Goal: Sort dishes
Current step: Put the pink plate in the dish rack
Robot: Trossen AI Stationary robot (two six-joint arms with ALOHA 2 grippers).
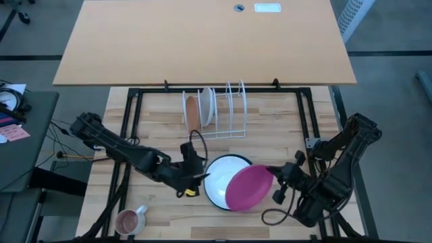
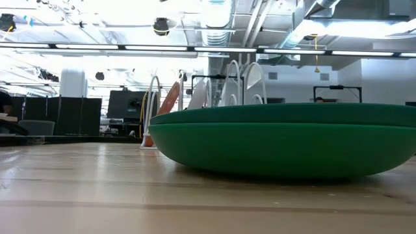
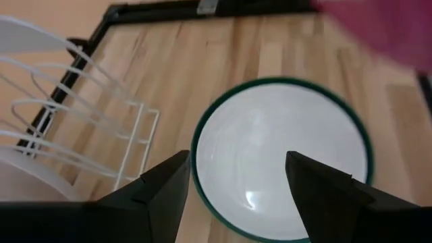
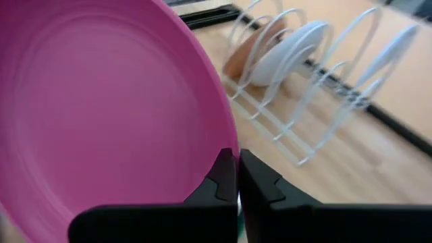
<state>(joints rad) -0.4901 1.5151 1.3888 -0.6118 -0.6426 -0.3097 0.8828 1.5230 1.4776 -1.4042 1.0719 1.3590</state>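
Holding the magenta pink plate [image 1: 248, 187] by its rim, our right gripper [image 1: 274, 173] has its fingers pressed together on the plate's edge, and the plate hangs tilted above the table, overlapping the near right side of the green-rimmed plate [image 1: 221, 177] in the high view. That plate, white inside and dark green outside, lies flat on the wooden table [image 1: 155, 121] in front of the white wire rack [image 1: 216, 111], and it has not yet been lifted. Our left gripper [image 1: 198, 174] sits just beside its left edge with fingers spread wide and nothing between them; the left wrist view looks down on the plate between the two fingers. In the rack we can see three plates already standing on edge: an orange-brown plate [image 1: 192, 111] in a slot at the left end, a white plate [image 1: 206, 106] next to it and another white plate toward the right end. We judge the sorting about half done: three plates racked, one in the air on its way, one waiting on the table. A small pink mug [image 1: 128, 221] stands near the front left corner, well apart from the plates.
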